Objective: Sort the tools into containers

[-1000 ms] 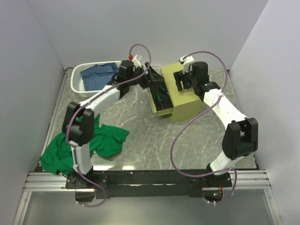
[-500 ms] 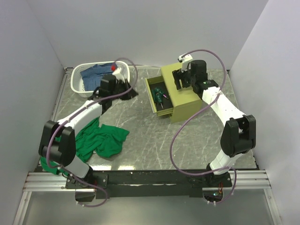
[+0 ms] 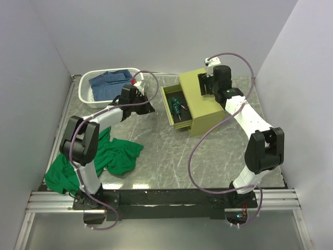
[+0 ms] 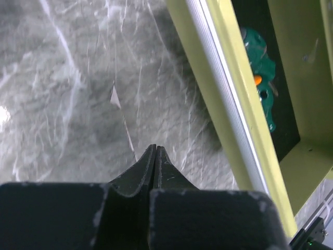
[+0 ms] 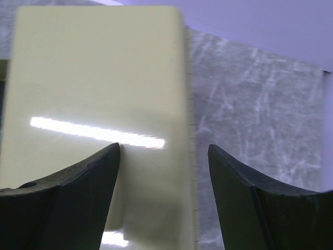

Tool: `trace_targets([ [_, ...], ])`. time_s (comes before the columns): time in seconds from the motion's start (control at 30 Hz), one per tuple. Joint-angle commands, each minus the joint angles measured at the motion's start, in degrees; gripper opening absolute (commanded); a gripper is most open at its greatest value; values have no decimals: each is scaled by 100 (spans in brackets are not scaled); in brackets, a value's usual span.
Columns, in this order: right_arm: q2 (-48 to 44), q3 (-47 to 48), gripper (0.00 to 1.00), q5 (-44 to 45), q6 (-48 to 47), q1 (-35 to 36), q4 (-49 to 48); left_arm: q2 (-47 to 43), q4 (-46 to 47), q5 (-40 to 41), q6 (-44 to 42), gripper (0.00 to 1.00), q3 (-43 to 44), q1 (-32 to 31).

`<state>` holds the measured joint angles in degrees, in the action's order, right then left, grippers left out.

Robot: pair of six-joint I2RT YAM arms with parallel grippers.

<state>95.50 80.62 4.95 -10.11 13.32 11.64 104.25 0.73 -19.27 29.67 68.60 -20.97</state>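
The yellow tool chest sits on the tabletop, toward the far right. One drawer is pulled out of its left side. Green-handled screwdrivers lie inside that drawer. They are about halfway along it. The left fingers are pressed tight together and hold nothing. They hang low over bare tabletop. In the top view the open drawer lies at about 3 o'clock from them, just beside them but not touching. The drawer's long shiny front runs from about 11 o'clock to 5 o'clock, so it faces these fingers flat on. The drawer would slide shut toward 3 o'clock. The right fingers are spread wide and hold nothing. They hover over the far side of the chest's flat top, not near the drawer front. So the left arm is the nearer one to the drawer. I think a push on the drawer front would be its job. No other tools show on the tabletop. A green cloth lies at the near left, and whether it hides any cannot be told.
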Motion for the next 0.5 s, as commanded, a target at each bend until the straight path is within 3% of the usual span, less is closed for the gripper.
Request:
trace_targets([
  [0.0, 293, 138, 75, 1034, -350, -400, 453, 201, -55, -183, 109, 1, 522, -65],
  [0.33, 610, -29, 76, 947, -510, -717, 717, 746, -398, -24, -119, 1, 1314, -679],
  [0.47, 750, -72, 76, 509, -589, -743, 972, 878, -433, 10, -111, 1, 1525, -926],
])
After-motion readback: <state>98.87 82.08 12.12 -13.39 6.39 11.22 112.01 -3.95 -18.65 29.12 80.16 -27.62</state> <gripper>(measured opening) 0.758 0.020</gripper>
